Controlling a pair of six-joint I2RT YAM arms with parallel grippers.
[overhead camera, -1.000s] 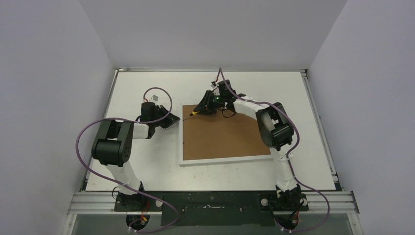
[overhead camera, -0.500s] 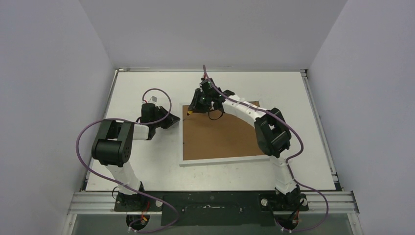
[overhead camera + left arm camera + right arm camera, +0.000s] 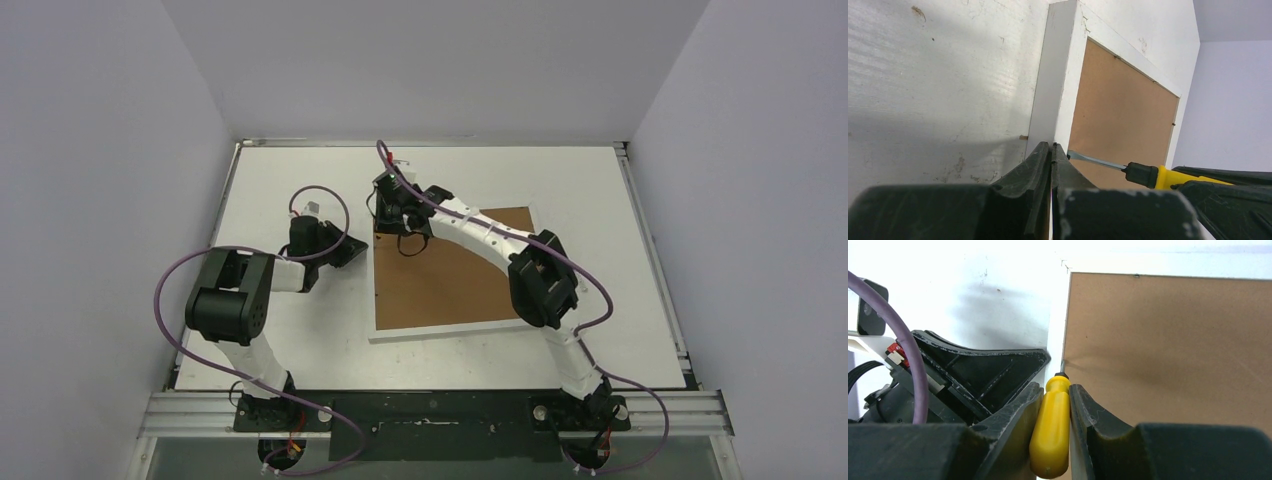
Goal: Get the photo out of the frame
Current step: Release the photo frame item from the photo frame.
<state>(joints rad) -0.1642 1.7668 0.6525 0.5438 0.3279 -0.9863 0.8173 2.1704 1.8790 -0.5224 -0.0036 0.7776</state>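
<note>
The frame (image 3: 460, 285) now has the screwdriver (image 3: 1051, 430) at its left edge.

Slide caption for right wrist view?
Right gripper holds yellow screwdriver, tip at the seam between frame and brown backing board.

Frame (image 3: 450, 295), back uppermost on the table (image 3: 620, 260). Its far-left corner is crowded: the left gripper (image 3: 1051, 147), jaws together, sits at the left edge, and the right gripper (image 3: 1055, 390) clamps a yellow screwdriver (image 3: 1052, 432) there. The right arm (image 3: 480, 230) crosses above the frame's far half; its near half, save the right corner, lies uncovered. Bare table lies right of, nearer than and beyond the frame.
</note>
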